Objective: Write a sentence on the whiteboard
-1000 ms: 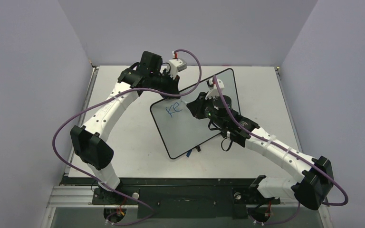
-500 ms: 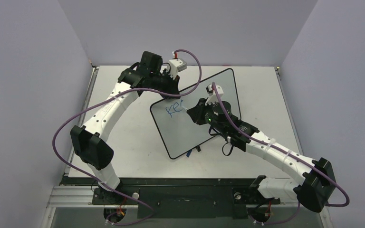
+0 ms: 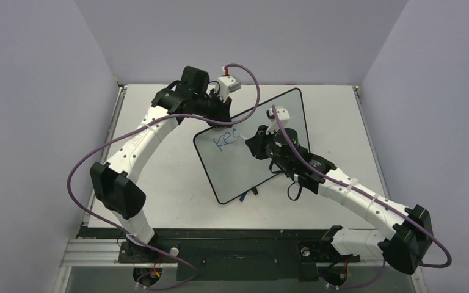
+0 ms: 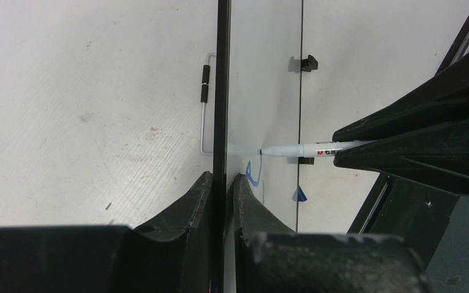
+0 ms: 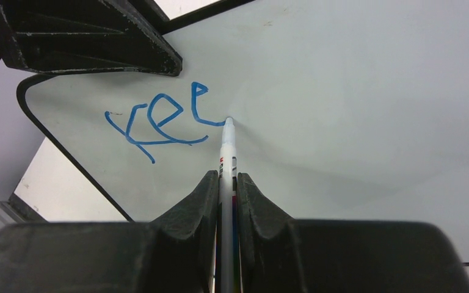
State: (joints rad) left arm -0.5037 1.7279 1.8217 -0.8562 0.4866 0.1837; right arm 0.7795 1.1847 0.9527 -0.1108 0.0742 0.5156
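While the right gripper (image 5: 226, 178) pinches the marker (image 5: 227, 143) between narrow jaws, the tip touches the whiteboard (image 5: 366, 85) at the tail of a letter. The left gripper (image 4: 222, 183) has its jaws closed down on the board's black edge and props the board tilted above the table (image 3: 159, 183), roughly mid-table and skewed to it.

A second ago the blue lettering (image 5: 159, 125) reads "ke"; now it reads "kee", with the second "e" drawn and its last stroke ending right at the marker tip. The right wrist has slid a little to the right along the line. By my reckoning, the first word lacks at least one letter and nearly the whole sentence remains to be written.

To the right of the tip the board is bare, so the line has room to run. The left gripper's fingers sit just above the "k", near the writing but not across its path.

On the near long edge sits a small black clip foot (image 4: 307, 62). A bent wire bracket (image 4: 203, 104) lies on the table behind the board, and a small blue bit (image 3: 243, 197) shows by the board's near edge; what it is I cannot tell.
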